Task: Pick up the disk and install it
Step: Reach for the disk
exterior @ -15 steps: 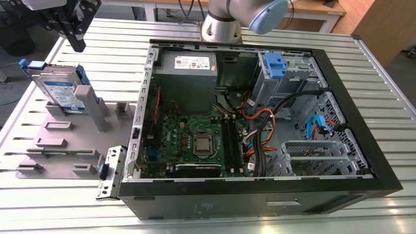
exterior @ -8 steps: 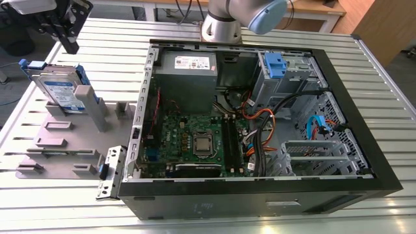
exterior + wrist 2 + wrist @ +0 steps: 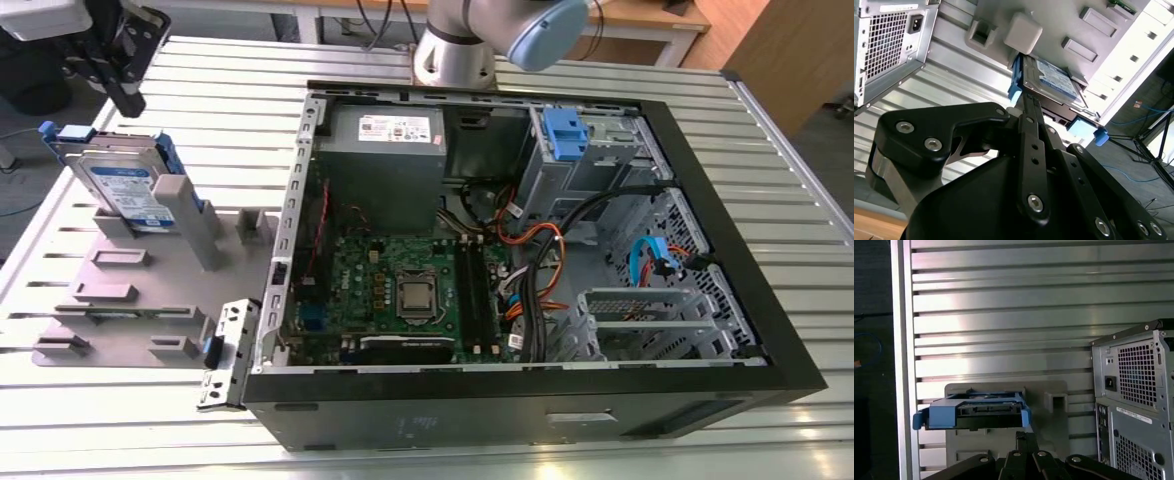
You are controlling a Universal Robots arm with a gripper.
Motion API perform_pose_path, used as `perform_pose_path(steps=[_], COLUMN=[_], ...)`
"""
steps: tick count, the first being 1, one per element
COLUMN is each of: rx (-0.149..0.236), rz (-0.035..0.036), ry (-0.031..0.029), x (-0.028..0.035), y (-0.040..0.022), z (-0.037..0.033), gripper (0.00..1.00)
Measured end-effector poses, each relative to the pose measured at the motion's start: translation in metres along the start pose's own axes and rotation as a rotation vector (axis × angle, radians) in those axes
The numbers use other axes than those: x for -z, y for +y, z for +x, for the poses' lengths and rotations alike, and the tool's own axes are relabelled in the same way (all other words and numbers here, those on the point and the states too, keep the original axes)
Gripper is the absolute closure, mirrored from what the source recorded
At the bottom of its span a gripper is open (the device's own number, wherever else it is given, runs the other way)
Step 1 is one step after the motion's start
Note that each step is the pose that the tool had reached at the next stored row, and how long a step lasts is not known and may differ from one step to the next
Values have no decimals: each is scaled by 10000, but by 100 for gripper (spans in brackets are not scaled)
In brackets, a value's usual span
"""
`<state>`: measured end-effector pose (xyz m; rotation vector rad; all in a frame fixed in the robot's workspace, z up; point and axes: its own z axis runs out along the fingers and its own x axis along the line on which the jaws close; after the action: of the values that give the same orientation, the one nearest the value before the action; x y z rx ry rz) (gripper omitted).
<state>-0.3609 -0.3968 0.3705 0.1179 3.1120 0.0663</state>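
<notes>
The disk (image 3: 127, 185) is a silver drive with a white-and-blue label in a blue carrier bracket. It leans upright in a slot of the grey holder (image 3: 147, 290) at the exterior view's left. Both wrist views show the disk (image 3: 1054, 80) (image 3: 976, 410) beyond the fingertips. My gripper (image 3: 131, 105) hangs above and behind the disk, apart from it. Its black fingers (image 3: 1029, 115) are shut together with nothing between them, and in the first wrist view the gripper (image 3: 1021, 436) points at the disk's edge.
An open computer case (image 3: 721, 250) lies on the slatted metal table (image 3: 801, 150), with a green board (image 3: 414, 290), a grey power supply (image 3: 384, 140), cables and a drive bay with a blue carrier (image 3: 561, 135). The arm's base (image 3: 461, 50) stands behind the case.
</notes>
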Motion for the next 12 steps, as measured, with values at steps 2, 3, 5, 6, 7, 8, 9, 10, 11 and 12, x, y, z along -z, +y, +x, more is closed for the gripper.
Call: perform_pose_path(steps=[2, 3, 5, 6, 7, 8, 9, 10, 11, 12], rx=[0, 0, 0, 0, 0, 0, 0, 1, 1, 1], rz=[2, 4, 8, 11, 14, 17, 20, 22, 23, 25], ry=[-1, -1, -1, -1, -1, -2, -2, -2, -3, -3], x=[-23, -33, -53, -62, -71, -80, -92, -103, -115, -126], y=[-2, -4, -6, -7, -8, -10, -11, -12, -13, -13], z=[41, 60, 97, 114, 132, 151, 172, 191, 211, 232], gripper=[89, 89, 89, 89, 89, 89, 89, 89, 89, 89])
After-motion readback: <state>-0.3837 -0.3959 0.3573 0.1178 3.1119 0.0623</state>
